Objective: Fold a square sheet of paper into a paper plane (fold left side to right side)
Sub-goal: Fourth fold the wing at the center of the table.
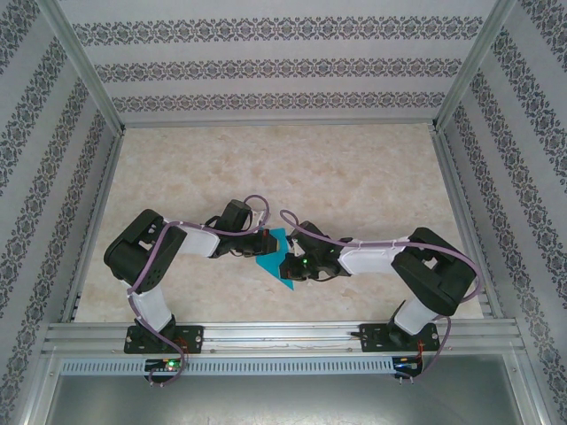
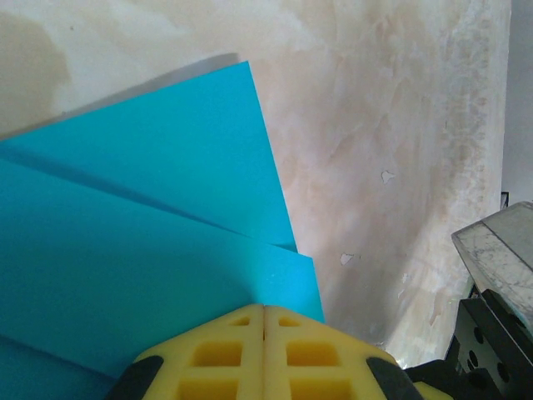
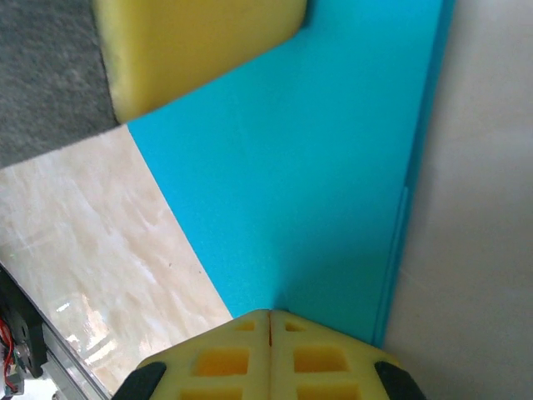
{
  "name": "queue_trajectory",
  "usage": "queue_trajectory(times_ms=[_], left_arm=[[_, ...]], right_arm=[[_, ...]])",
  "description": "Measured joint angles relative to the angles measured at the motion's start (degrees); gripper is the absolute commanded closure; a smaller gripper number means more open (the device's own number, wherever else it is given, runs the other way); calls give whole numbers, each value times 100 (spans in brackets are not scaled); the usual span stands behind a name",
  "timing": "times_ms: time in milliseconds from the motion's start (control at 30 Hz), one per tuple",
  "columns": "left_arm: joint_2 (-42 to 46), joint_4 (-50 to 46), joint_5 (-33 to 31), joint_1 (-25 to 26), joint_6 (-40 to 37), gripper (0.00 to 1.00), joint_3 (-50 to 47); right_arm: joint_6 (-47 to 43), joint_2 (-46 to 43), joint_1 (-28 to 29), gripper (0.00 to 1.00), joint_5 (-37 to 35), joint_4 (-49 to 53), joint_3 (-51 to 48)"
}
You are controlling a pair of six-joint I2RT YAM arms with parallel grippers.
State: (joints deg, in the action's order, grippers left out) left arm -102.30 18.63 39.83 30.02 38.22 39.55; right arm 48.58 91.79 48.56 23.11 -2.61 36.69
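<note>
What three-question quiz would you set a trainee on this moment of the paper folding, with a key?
1. True or false: the left gripper and the right gripper both have their jaws shut.
2. Where on the table does the blue paper lie? A: between the two grippers. B: at the far edge. C: beside the left arm's base.
3. In the left wrist view, is the paper one flat layer or overlapping layers?
Key: 1 true; 2 A; 3 overlapping layers.
</note>
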Motion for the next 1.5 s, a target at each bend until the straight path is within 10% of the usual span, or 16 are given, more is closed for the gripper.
queue_trajectory(times_ms=[1500], left_arm=[[-63, -22, -63, 2, 2, 96, 98]], right_arm=[[-111, -1239, 9, 100, -72, 1349, -435]])
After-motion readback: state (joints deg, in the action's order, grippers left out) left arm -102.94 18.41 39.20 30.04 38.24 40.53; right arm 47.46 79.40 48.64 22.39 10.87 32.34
